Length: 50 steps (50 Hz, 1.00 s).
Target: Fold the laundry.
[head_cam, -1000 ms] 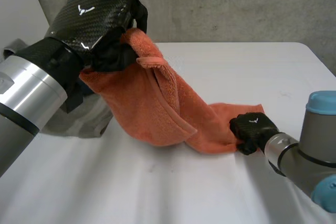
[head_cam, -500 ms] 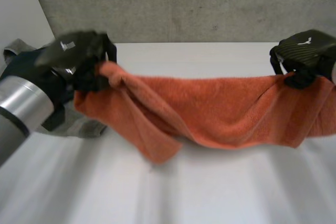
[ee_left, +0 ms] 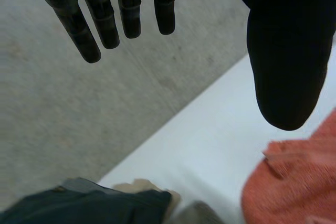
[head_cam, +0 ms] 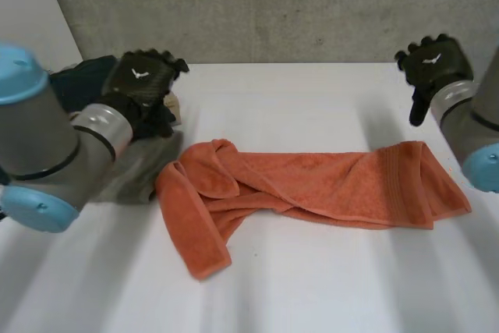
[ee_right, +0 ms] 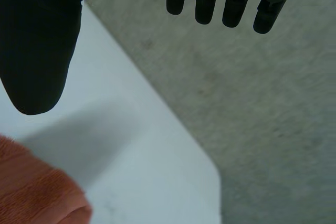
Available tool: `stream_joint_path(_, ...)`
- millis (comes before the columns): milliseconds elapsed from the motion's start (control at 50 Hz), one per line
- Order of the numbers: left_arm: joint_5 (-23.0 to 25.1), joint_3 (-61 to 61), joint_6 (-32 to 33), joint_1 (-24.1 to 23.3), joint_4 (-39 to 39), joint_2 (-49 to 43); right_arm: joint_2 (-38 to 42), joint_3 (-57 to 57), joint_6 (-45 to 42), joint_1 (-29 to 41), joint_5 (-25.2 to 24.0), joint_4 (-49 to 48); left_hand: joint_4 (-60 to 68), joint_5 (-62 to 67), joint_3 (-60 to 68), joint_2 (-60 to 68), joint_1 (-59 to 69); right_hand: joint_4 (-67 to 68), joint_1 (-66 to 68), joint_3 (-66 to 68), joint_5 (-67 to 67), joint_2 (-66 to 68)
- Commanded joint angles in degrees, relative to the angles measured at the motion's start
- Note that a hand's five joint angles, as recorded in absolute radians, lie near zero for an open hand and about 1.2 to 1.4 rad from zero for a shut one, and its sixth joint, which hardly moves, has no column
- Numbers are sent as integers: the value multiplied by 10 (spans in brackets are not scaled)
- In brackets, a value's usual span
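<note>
I read left robot hand (head_cam: 144, 77) and right robot hand (head_cam: 431, 61) as open, empty. Rumpled towel (head_cam: 312, 189) on bench (head_cam: 312, 286) between them. Soft, limp, so I'd pinch end corners.

Head view: high, down onto table (head_cam: 312, 294). Wrist views: close, toward wall (ee_left: 52, 108); all share orange towel (head_cam: 312, 189).

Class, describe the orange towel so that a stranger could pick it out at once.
Start at the white table. Across its middle lies the orange towel, rumpled. The clothes pile beside it is grey and dark, not orange.
</note>
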Motion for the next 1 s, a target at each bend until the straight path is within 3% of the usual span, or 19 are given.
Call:
stream_joint_path(20,3,-69,-6,-5,0,56,-111,116,-4,-6,-20,36,32,37,31,30,21,-19,-29,-19,-27,-20)
stream_joint_path(100,4,-75,-6,-17,0,51,-149,182,3,-8,-36,112,42,47,41,40,31,-19,-29,-19,-27,-20)
stream_joint_path(180,7,-54,-13,-26,1,-3,-157,244,30,-14,-68,121,49,54,48,47,38,7,-3,7,-1,6)
stream_joint_path(280,20,41,-78,-41,-25,-103,-156,332,95,-32,-114,30,49,54,48,47,38,104,95,104,97,103)
stream_joint_path(380,19,134,-134,-44,-75,-179,-145,380,142,-31,-153,-41,51,56,50,48,39,113,103,113,106,112)
stream_joint_path(620,7,275,-138,-51,-118,-314,-42,354,152,-22,-159,-122,79,84,78,77,68,202,192,202,195,201)
stream_joint_path(720,-19,290,-136,-49,-118,-335,-7,321,148,-9,-154,-128,222,227,221,220,211,264,255,264,257,263)
stream_joint_path(760,-34,291,-131,-47,-117,-338,9,309,148,-9,-154,-128,381,386,380,378,370,358,348,358,351,357)
stream_joint_path(800,-43,290,-121,-47,-116,-335,14,302,147,-9,-153,-128,526,531,525,523,514,497,488,497,490,496)
stream_joint_path(820,-47,289,-113,-48,-116,-332,15,294,147,-9,-152,-130,628,633,627,626,617,679,669,679,672,678)
stream_joint_path(920,-60,285,-86,-52,-118,-310,5,277,147,-14,-140,-129,629,634,628,627,618,681,671,681,673,680)
stream_joint_path(1000,-58,262,-85,-51,-121,-240,-71,263,137,-17,-130,-112,629,634,628,627,618,681,671,681,673,680)
